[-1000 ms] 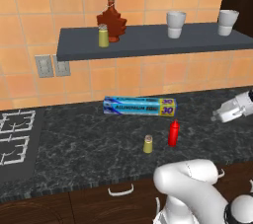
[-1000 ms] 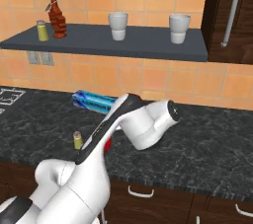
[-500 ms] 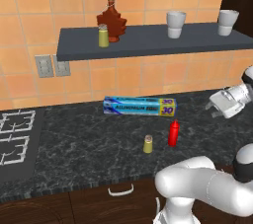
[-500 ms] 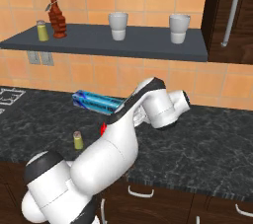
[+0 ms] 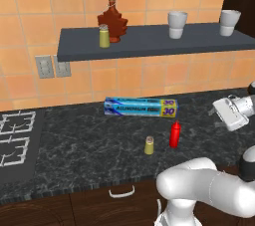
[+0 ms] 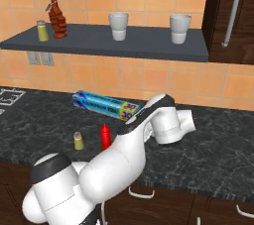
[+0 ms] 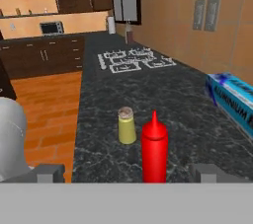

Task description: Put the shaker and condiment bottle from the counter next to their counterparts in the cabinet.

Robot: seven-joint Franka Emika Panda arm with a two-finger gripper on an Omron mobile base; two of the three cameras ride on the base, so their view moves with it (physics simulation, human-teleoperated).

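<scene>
The red condiment bottle (image 5: 174,134) and the olive-yellow shaker (image 5: 149,145) stand side by side on the speckled black counter (image 5: 79,145). On the dark cabinet shelf (image 5: 149,43) sit their counterparts, a second shaker (image 5: 104,36) and the brown maple-leaf bottle (image 5: 112,21). My gripper (image 5: 219,110) hovers low over the counter's right end and faces the pair from well to their right. In the hand view the gripper (image 7: 129,173) is open, its fingertips (image 7: 49,172) set wide. The red bottle (image 7: 154,149) stands just ahead of them, the shaker (image 7: 127,126) behind it.
A blue foil box (image 5: 141,106) lies behind the pair, near the wall. Two white cups (image 5: 177,24) stand on the shelf's right half. A stove (image 5: 15,140) takes up the counter's left end. Wall outlets (image 5: 52,65) sit under the shelf.
The arm has swung its elbow out to the right. The hand has stayed at the counter's right end, dipping slightly. Bottle and shaker have not moved.
</scene>
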